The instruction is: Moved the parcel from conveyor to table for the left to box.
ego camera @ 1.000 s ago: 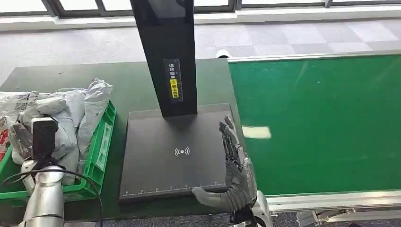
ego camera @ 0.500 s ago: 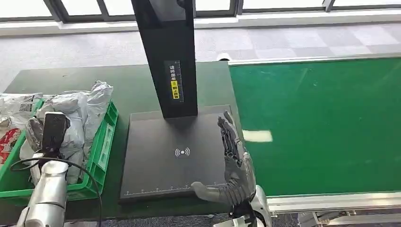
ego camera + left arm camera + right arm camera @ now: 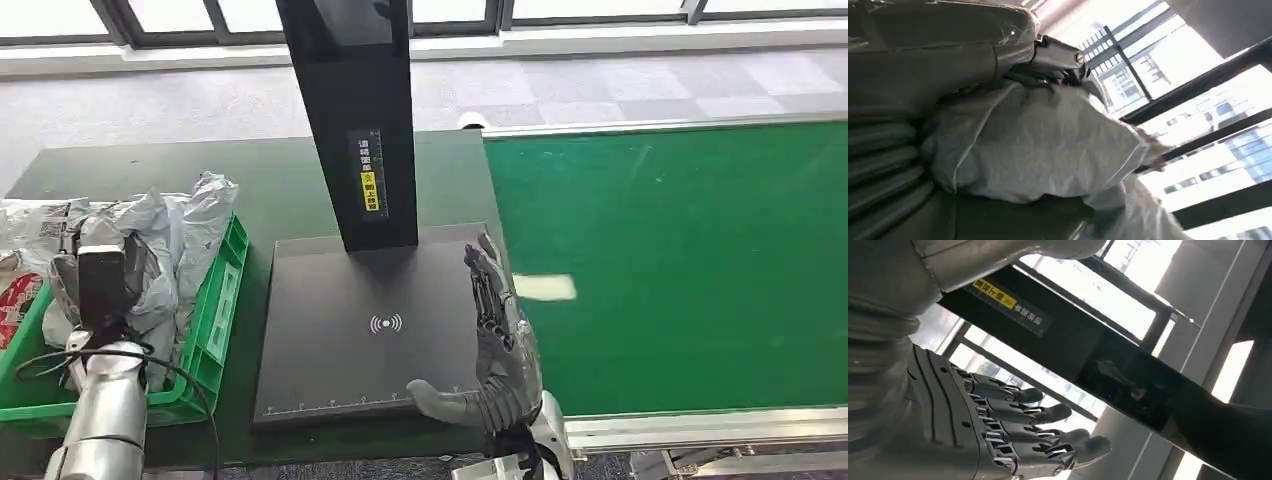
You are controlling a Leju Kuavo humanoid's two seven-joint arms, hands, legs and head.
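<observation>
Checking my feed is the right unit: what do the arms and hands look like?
Silver metal left arm with black cables looped at the wrist and a black camera block above. Right hand: grey ribbed cover, thick grey thumb, darker segmented fingers. Left hand: shiny grey, with screws.

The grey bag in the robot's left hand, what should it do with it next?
Probably lower the grey bag into the green crate and let go. The left hand holds it above the crate's heap of bags, while the right hand waits with nothing in it.
</observation>
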